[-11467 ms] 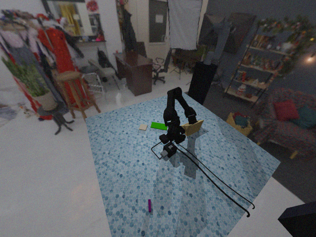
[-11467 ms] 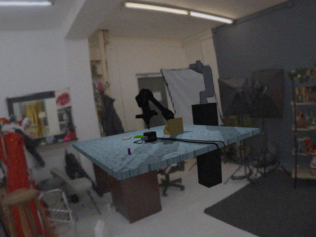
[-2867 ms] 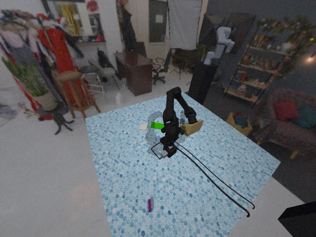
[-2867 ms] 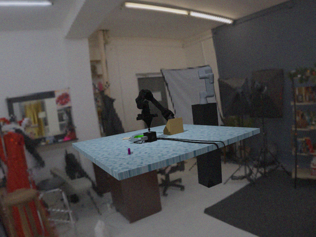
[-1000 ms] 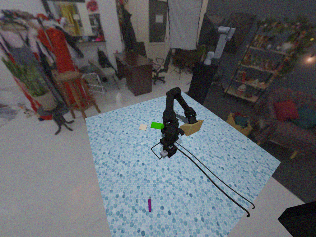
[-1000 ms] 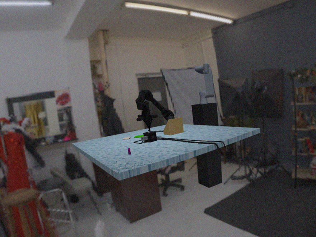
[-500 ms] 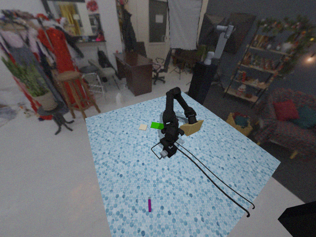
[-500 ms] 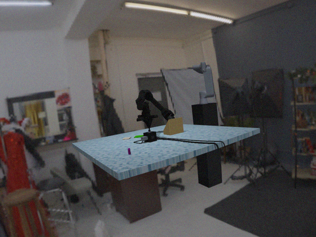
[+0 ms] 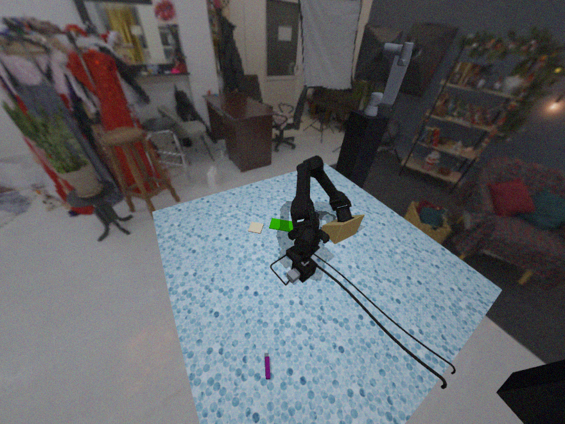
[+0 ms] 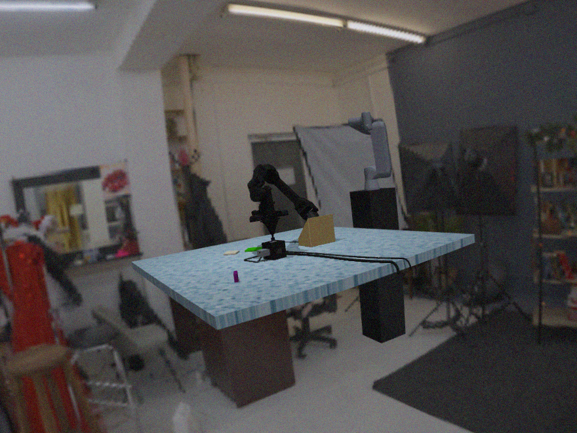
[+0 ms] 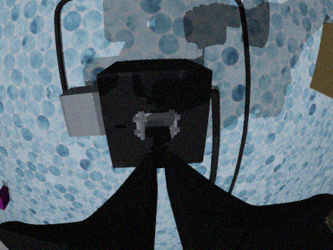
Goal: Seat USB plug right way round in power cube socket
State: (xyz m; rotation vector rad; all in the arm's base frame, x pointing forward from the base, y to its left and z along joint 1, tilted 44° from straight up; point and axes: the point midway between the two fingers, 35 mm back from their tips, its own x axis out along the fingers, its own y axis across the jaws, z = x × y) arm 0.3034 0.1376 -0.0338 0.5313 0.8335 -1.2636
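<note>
Gripper [image 11: 160, 148], fingers nearly closed on the USB plug [image 11: 157, 125], stands vertically over the power cube [image 11: 154, 110] directly beneath, aligning plug with top socket.

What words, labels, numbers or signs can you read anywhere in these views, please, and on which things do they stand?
None can be read.
Power cube: no print shows on its top or sides.
Plug in the gripper: bare metal, no marking.
Purple stick, green block, tan wedge: plain.
Wall poster: a red lips picture, any lettering too blurred.
Door notice: too blurred.
</note>
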